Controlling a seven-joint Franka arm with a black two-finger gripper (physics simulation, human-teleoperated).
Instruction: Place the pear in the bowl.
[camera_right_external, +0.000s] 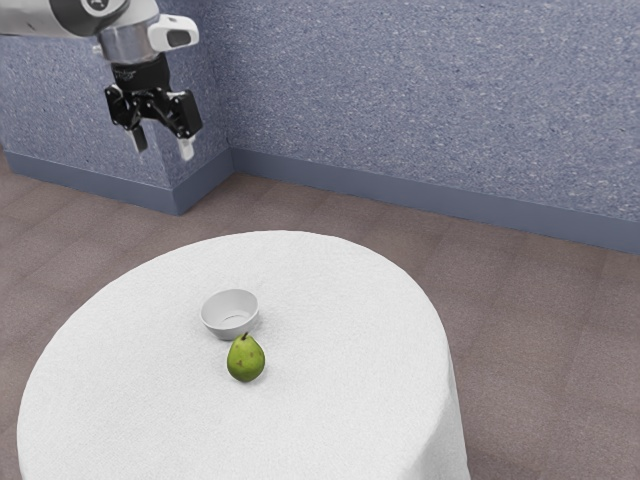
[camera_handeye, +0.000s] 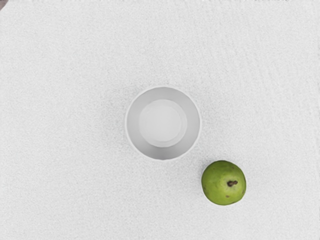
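Hanging high above the white tablecloth (camera_right_external: 345, 390) with the black two-finger gripper (camera_right_external: 163, 146), keeping both fingers spread and holding nothing between them. Facing down toward the white bowl (camera_handeye: 163, 152), resting upright and empty on the cloth. Finding the green pear (camera_handeye: 224, 186) just beside the bowl, outside it, standing on its broad end with stem up. Judging by this, only beginning the task, with reaching for the pear coming next.

Needing first to be shifting sideways from over the bowl to over the pear; otherwise, risking going down onto the wrong thing. Risking a knock on the bowl too, with so little room between the two: by coming down with a finger on that near side, possibly catching the rim and tipping or pushing the bowl away. Perhaps doing better by turning the hand, so as to be lowering both fingers clear of the bowl.

Risking a slip by closing too high on the tapering neck, or a topple and roll by touching the rounded body with one finger first. Likely needing to be centring with care around the wide lower part. Later, risking dragging the pear against the bowl by lifting too little, or seeing it bounce or lean out by letting go too high or off centre.
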